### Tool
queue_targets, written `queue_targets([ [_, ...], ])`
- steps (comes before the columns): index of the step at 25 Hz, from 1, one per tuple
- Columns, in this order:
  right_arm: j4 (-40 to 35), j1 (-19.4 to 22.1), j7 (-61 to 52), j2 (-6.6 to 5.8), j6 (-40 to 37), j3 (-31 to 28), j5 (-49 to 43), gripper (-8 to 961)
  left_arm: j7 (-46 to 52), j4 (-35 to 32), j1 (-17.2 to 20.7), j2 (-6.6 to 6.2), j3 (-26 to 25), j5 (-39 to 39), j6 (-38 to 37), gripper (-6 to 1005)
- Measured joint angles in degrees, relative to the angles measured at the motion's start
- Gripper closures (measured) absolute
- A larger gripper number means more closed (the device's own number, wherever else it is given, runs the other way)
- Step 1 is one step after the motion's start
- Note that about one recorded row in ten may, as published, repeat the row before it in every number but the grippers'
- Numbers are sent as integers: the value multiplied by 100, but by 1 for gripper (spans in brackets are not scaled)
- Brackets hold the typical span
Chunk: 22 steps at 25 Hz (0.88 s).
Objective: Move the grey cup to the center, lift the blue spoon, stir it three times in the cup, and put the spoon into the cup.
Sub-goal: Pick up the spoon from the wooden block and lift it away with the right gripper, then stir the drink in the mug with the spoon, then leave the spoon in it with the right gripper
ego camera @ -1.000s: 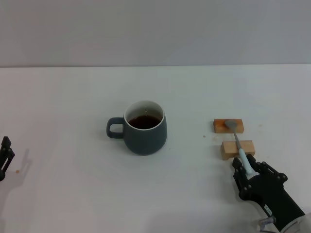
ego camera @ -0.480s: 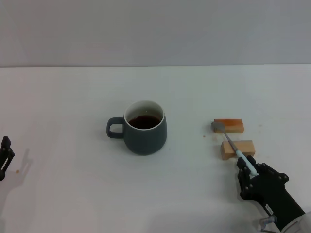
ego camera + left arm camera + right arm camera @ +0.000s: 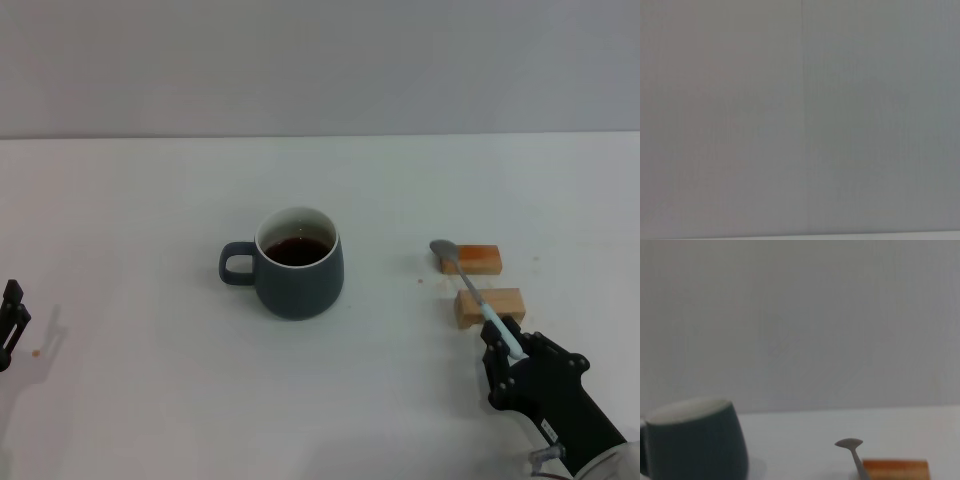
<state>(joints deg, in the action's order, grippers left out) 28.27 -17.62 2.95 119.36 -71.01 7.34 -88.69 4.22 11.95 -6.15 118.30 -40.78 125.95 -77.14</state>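
The grey cup (image 3: 298,263) stands near the middle of the white table, handle to the left, with dark liquid inside; it also shows in the right wrist view (image 3: 690,445). My right gripper (image 3: 512,350) at the front right is shut on the pale-blue handle of the blue spoon (image 3: 470,290). The spoon is lifted and slants up to the left, its metal bowl (image 3: 849,443) hanging clear above the far wooden block. My left gripper (image 3: 10,322) rests parked at the left edge, far from the cup.
Two small wooden blocks lie right of the cup: the far one (image 3: 474,259) (image 3: 895,470) with an orange top, the near one (image 3: 490,306) just ahead of my right gripper. The left wrist view holds only a plain grey wall.
The spoon has come up off the blocks: its bowl rose from the far block and swung left. My right gripper closed on the handle and shifted slightly. Cup and left arm are still.
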Motion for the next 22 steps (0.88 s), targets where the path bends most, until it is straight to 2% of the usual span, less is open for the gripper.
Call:
queue_targets([
  [4, 140, 25, 5, -35, -256, -25, -86, 789, 0, 5, 3, 0, 0, 0, -1, 141],
  [6, 431, -38, 9, -143, -457, -30, -91, 789, 0, 6, 13, 0, 0, 0, -7, 141],
  [7, 431, -38, 9, -143, -457, -30, -91, 789, 0, 6, 13, 0, 0, 0, -7, 141],
  [9, 729, -122, 49, -296, -578, -28, -92, 789, 0, 6, 21, 0, 0, 0, -10, 141],
  [10, 987, -177, 169, -416, -607, -33, -92, 789, 0, 16, 29, -4, 0, 0, -19, 141],
  [11, 1537, -286, 614, -654, -621, -87, -83, 789, 0, 18, 33, -6, 0, 0, -24, 141],
  [12, 1537, -286, 614, -654, -621, -87, -83, 790, 0, 18, 33, -6, 0, 0, -24, 141],
  [14, 2201, -396, 1308, -924, -598, -220, -69, 790, 0, 7, 34, -7, 0, 0, -33, 141],
  [15, 2927, -494, 1857, -1252, -521, -413, -69, 790, -2, -1, 34, -8, 0, -1, -39, 141],
  [16, 2927, -494, 1857, -1252, -521, -413, -69, 790, -12, -1, 32, -8, 0, -1, -39, 141],
  [17, 3237, -544, 2072, -1399, -477, -496, -69, 790, -18, 0, 31, -8, 0, 0, -41, 141],
  [19, 4024, -624, 2582, -1767, -186, -764, -33, 790, -30, -1, 31, -9, 0, -1, -45, 141],
  [20, 4675, -620, 3176, -2008, 248, -1121, 12, 790, -32, -2, 30, -9, 0, -1, -50, 141],
  [21, 4988, -592, 3549, -2081, 483, -1327, 39, 790, -33, -1, 32, -9, 0, 0, -53, 141],
  [22, 4988, -592, 3549, -2081, 483, -1327, 39, 790, -33, -1, 32, -9, 0, 0, -53, 141],
])
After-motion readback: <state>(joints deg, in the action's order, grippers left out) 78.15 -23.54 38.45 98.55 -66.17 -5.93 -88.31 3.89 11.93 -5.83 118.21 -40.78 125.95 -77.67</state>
